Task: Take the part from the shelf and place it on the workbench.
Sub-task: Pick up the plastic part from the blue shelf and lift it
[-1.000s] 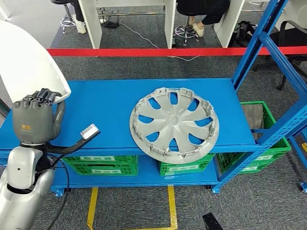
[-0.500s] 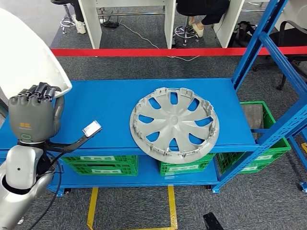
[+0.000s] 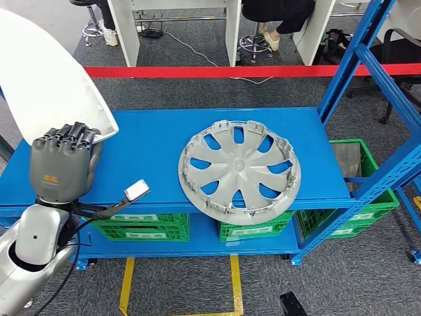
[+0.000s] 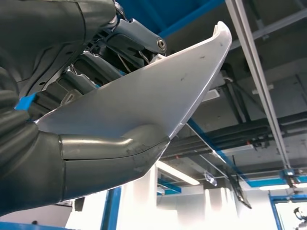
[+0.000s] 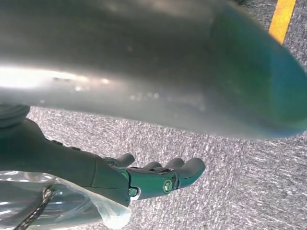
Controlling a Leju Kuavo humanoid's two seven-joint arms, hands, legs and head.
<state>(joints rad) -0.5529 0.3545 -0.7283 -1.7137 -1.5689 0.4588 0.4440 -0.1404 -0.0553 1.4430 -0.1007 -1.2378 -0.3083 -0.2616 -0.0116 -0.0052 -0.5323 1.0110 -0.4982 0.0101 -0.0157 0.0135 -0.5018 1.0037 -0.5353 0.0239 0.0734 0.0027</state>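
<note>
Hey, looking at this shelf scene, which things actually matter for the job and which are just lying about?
Part of the job:
- white part, held in the left hand
- blue shelf it comes from

Just lying about:
- silver wheel cover flat on the shelf
- green crates underneath
- red tape on the floor
- right hand, hanging with nothing in it

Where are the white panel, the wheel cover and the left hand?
white panel (image 3: 45,85), head view, its broad face
wheel cover (image 3: 239,170), head view, near its hub
left hand (image 3: 62,164), head view, its back
</note>
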